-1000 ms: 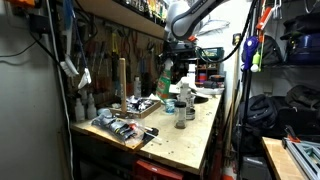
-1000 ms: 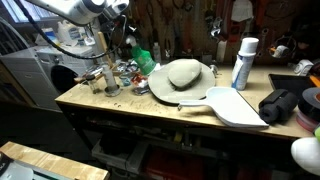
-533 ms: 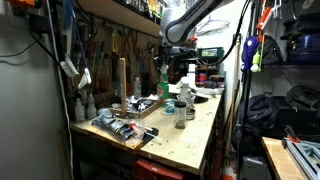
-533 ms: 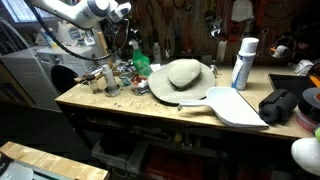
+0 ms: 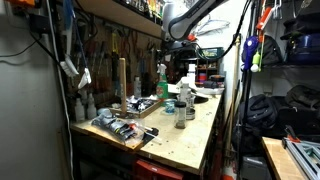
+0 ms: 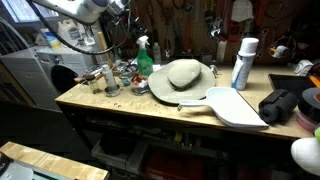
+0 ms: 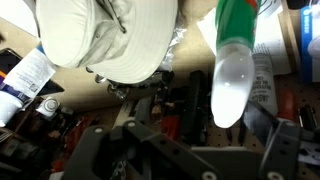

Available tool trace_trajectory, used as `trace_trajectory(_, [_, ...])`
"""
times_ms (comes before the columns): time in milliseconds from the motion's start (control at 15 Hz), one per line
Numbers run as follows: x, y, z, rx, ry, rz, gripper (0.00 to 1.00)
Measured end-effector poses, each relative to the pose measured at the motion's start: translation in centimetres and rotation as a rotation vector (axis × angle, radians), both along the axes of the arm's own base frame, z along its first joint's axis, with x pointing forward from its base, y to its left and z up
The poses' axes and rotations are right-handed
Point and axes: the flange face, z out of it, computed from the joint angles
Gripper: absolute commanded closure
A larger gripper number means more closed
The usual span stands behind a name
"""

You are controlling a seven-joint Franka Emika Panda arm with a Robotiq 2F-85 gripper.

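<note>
From the wrist view, the gripper [image 7: 185, 160] fills the bottom edge, its two dark fingers [image 7: 100, 150] spread wide with nothing clamped between them and nothing touching either pad. Just below it, seen end-on, the green spray bottle [image 7: 233, 60] points its white head up towards the camera, closer to the finger on that side of the picture but clear of it. Beside the bottle lies the pale sun hat [image 7: 100, 40], brim out, with small jars and clutter past it.

In an exterior view the bottle [image 6: 145, 60] stands upright on the workbench [image 6: 120, 105], just beside the hat's [image 6: 182, 75] brim, with a white spray can [image 6: 243, 62] well apart at the far end. In an exterior view the gripper [image 5: 180, 42] hangs above the bench, just over the bottle [image 5: 162, 82] standing among the jars at the back
</note>
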Motion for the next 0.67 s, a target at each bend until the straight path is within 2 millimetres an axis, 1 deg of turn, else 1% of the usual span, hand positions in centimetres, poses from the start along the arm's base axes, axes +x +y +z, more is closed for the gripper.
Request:
trace_trajectory(133, [-1.4,-0.2,0.6,-0.026,0.041,0.061,0.00])
trace_trajectory(267, [-3.5,-0.6,1.5,-0.041,0.027,0.158,0.01])
trace_trajectory(467, [-8.0,-2.2,3.2,-0.020,-0.079,0.270,0.00])
trace_trajectory(533, [-9.6,-2.3,3.6,-0.008,-0.110,0.297,0.00])
trace_trajectory(667, [-12.7,-1.9,4.3,0.021,-0.166,0.353,0.00])
